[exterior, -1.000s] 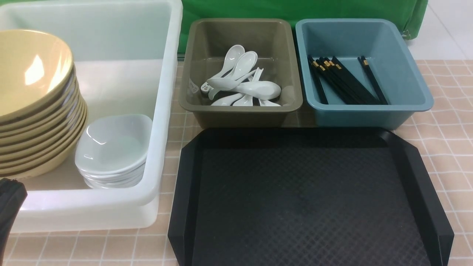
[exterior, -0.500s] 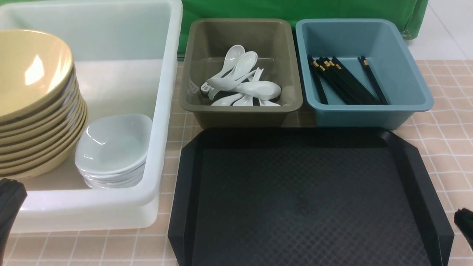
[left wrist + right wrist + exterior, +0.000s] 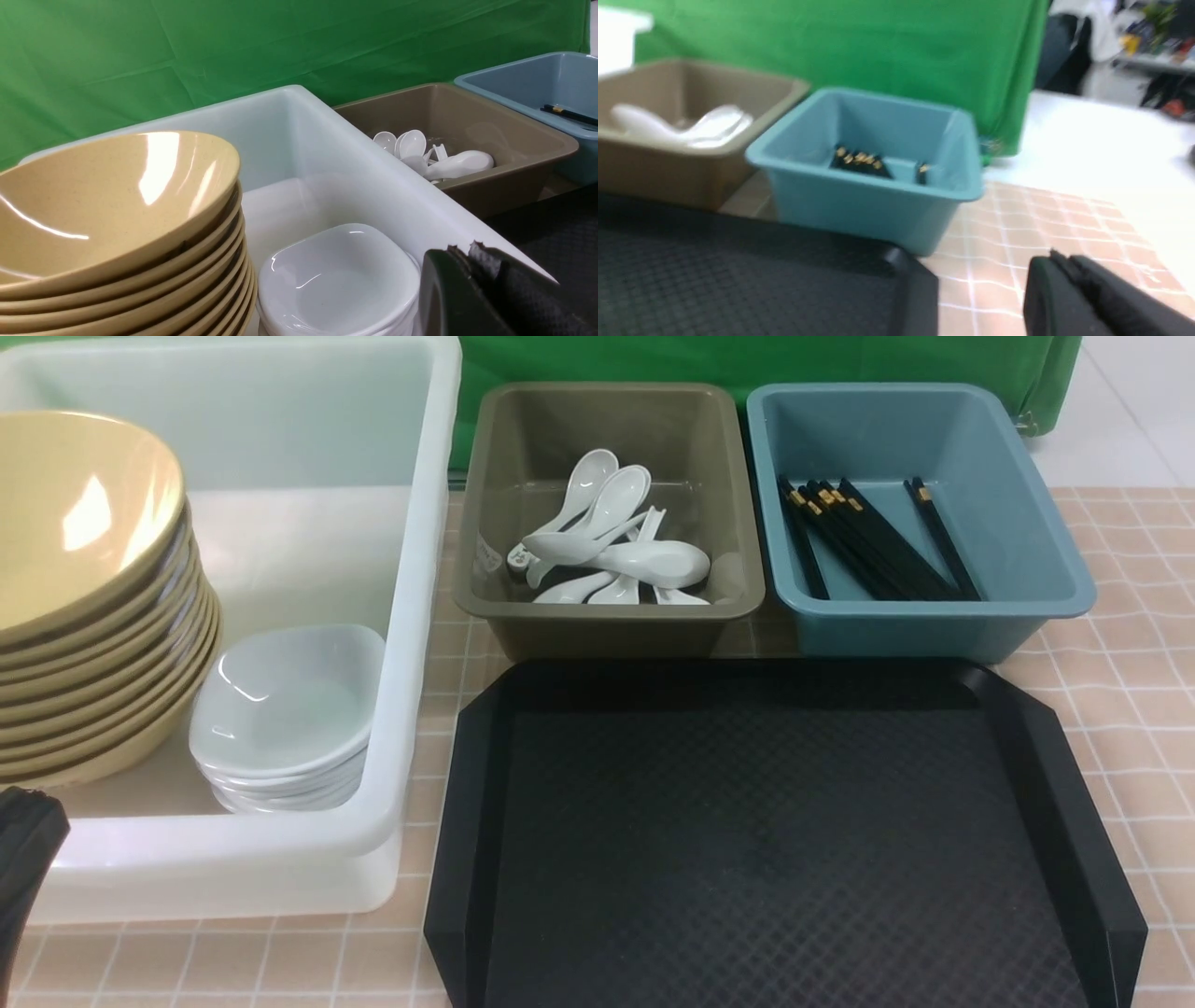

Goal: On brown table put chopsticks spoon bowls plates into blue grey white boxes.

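The bowls [image 3: 79,607], plates, spoons and chopsticks all lie inside the three boxes on the brown table [image 3: 1134,709].

Nearest, at six o'clock in the front view, the black tray [image 3: 775,840] lies flat on the table. At eight o'clock the left gripper [image 3: 23,859] shows at the frame edge, just before the white box's near wall; in the left wrist view its fingers [image 3: 467,294] lie pressed together with nothing between them. The right gripper [image 3: 1069,289] appears only in the blurred right wrist view, over the table beside the tray's corner, its fingers together and holding nothing.

Past the left gripper, at nine o'clock, the white box [image 3: 411,616] holds the stacked tan bowls, leaning, and just beside them a stack of small white plates [image 3: 289,709] against the near wall.

Farther off, at twelve o'clock, the grey box [image 3: 607,625] holds a heap of white spoons [image 3: 616,551]. At one o'clock, just beside it, the blue box [image 3: 896,630] holds the black chopsticks [image 3: 868,541]. A green cloth [image 3: 747,359] hangs behind the boxes.
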Motion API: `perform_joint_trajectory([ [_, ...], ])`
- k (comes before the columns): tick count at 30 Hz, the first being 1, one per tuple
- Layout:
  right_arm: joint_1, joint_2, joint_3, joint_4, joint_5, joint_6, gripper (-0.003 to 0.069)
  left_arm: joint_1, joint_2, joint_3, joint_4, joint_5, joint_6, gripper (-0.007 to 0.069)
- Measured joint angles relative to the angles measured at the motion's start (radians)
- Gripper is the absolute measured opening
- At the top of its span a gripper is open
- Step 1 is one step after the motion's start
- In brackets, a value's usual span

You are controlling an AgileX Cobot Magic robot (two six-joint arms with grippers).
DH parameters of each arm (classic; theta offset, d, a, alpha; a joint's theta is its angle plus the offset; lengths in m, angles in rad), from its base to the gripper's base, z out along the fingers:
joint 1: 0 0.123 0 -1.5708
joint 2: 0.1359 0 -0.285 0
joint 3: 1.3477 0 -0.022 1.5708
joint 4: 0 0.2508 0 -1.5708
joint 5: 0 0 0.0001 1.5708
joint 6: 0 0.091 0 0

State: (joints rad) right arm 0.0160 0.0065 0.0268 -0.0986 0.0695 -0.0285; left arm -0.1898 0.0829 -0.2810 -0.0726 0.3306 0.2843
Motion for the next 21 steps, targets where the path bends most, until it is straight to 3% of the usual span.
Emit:
perform_joint_trajectory([
  [9,-0.022,-0.018,0.001,0.035,0.237,0.01,0.0077,0.0,0.0,0.0,0.0,0.0,0.0,0.0008],
  [21,-0.035,-0.018,0.0,0.046,0.244,0.01,0.009,0.0,0.0,0.0,0.0,0.0,0.0,0.0008],
])
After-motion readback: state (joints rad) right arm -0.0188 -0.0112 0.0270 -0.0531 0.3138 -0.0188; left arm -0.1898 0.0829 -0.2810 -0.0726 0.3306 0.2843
